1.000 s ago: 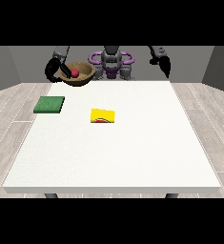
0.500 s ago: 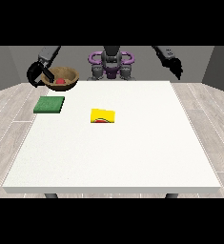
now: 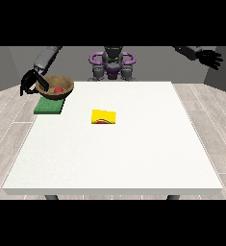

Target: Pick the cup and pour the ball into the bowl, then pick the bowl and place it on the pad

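Observation:
A brown bowl [image 3: 56, 88] with a red ball [image 3: 58, 90] inside hangs just above the far end of the green pad [image 3: 48, 106] at the table's left rear. The hand at the view's left [image 3: 30, 82] grips the bowl's left rim with curled fingers. A yellow cup [image 3: 104, 116] lies on its side near the table's middle, a red printed mark on it showing. The hand at the view's right [image 3: 209, 58] is raised high beyond the table's right rear corner, fingers spread, holding nothing.
The large white table [image 3: 119, 153] fills the view, with wooden floor around it. The robot's torso [image 3: 112, 65] stands behind the far edge.
The bowl with the ball has moved left and down to the green pad, carried by the hand at the view's left. The other hand has swung up and out to the right.

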### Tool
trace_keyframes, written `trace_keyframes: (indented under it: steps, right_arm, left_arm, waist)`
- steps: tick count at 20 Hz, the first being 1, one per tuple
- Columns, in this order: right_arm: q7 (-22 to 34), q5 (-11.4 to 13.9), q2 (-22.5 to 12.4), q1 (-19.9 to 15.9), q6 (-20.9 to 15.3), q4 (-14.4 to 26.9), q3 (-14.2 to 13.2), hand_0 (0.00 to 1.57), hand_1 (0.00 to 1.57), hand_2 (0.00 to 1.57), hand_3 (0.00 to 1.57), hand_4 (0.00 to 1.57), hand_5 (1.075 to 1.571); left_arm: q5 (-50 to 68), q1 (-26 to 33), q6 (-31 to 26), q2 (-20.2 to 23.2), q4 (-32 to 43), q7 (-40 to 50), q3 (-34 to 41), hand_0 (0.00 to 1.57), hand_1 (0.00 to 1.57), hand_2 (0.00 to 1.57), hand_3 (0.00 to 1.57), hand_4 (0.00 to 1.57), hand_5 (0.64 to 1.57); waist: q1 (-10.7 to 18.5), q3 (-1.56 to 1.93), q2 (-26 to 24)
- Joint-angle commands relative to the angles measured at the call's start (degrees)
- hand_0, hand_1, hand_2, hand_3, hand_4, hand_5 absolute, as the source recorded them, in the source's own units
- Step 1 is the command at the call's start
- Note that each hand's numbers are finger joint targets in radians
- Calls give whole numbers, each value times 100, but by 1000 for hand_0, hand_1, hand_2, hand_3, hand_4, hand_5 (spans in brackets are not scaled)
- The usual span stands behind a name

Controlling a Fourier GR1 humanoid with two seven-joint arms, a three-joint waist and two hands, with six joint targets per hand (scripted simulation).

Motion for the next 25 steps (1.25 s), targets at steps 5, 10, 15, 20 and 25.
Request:
trace_keyframes:
  steps: [5, 10, 15, 20, 25]
  right_arm:
    - [59, -183, -99, -297, -283, 186, -318, 1571, 1571, 1571, 252, 544, 1561]
    - [-255, -173, -506, -418, -61, 853, -469, 850, 850, 880, 1102, 0, 1513]
    - [-333, -212, -305, -691, -90, 1100, -445, 0, 0, 363, 444, 0, 1412]
    - [194, 45, -611, -577, 186, 1434, -212, 0, 0, 0, 0, 0, 1359]
    - [627, -165, -125, -1177, 784, 692, 62, 0, 0, 0, 0, 476, 1434]
  left_arm:
    - [221, -206, -393, 643, 805, -357, 459, 0, 0, 0, 0, 1185, 1559]
    - [331, -316, -411, 635, 373, -182, 372, 0, 0, 0, 0, 1175, 1551]
    - [418, -409, -287, 682, 147, 159, 344, 0, 0, 0, 0, 1178, 1549]
    - [220, -172, 146, -436, -991, 1112, -630, 0, 0, 0, 0, 902, 1559]
    - [-173, 91, 402, -647, -401, 1130, -835, 0, 0, 0, 0, 902, 1559]
  waist:
    - [-147, -3, 394]
    - [9, 2, 624]
    - [144, 5, 546]
    - [151, 15, -642]
    - [-275, -11, -1591]
